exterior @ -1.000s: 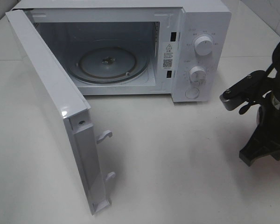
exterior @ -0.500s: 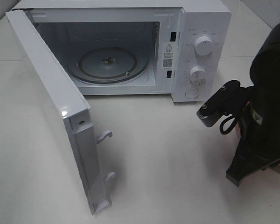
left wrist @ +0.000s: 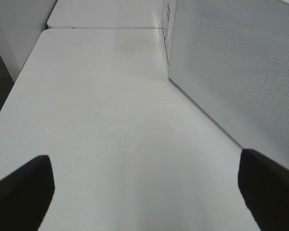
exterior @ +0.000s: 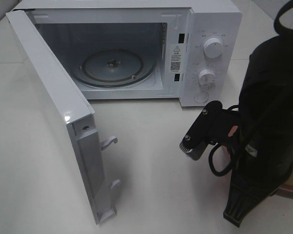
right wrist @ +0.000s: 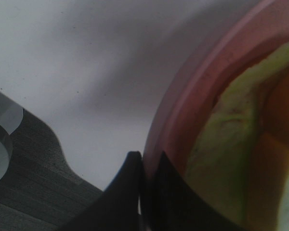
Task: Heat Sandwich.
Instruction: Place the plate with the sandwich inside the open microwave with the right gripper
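The sandwich, pale yellow-green with an orange part, lies on a round pink plate. In the right wrist view my right gripper is shut on the plate's rim, one finger on each side. From above, the right arm stands in front of the microwave's control panel and hides the sandwich and much of the plate. The white microwave is open, with a bare glass turntable inside. My left gripper is open over the table beside the door's outer face, with nothing between its fingers.
The microwave door swings out to the left toward the table's front, its latch hooks pointing right. Two knobs sit on the control panel. White table lies between the door and the right arm.
The right arm has moved left and forward into view, from the right edge to in front of the control panel, still shut on the plate. The left gripper and microwave are unchanged.
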`<state>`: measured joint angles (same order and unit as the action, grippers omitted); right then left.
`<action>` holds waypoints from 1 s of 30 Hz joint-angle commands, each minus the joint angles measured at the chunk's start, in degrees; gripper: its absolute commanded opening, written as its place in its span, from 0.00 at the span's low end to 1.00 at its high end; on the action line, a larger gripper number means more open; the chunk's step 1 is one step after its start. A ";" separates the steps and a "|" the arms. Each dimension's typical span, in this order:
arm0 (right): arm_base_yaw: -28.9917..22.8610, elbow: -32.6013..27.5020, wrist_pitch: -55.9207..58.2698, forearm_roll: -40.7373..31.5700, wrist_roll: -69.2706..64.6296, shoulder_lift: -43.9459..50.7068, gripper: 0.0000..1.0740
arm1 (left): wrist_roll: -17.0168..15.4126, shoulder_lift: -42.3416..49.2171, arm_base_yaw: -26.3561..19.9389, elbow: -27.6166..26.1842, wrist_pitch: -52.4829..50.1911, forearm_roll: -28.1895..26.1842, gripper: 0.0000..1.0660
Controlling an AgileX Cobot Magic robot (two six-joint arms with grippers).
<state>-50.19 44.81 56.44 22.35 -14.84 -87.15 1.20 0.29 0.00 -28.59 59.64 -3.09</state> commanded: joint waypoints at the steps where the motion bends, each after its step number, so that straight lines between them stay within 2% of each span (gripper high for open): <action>1: -2.58 -0.11 0.97 1.26 0.17 0.46 0.03 | -0.06 1.49 0.06 0.17 -0.34 -0.11 0.92; 12: -9.28 -0.11 0.69 1.43 4.76 0.46 0.04 | -0.06 1.49 0.06 0.17 -0.34 -0.11 0.92; 30: -9.22 -0.11 -6.93 1.43 23.89 0.46 0.04 | -0.06 1.49 0.06 0.17 -0.34 -0.11 0.92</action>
<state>-59.19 44.81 49.85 22.46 7.68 -87.15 1.20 0.29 0.00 -28.59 59.64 -3.09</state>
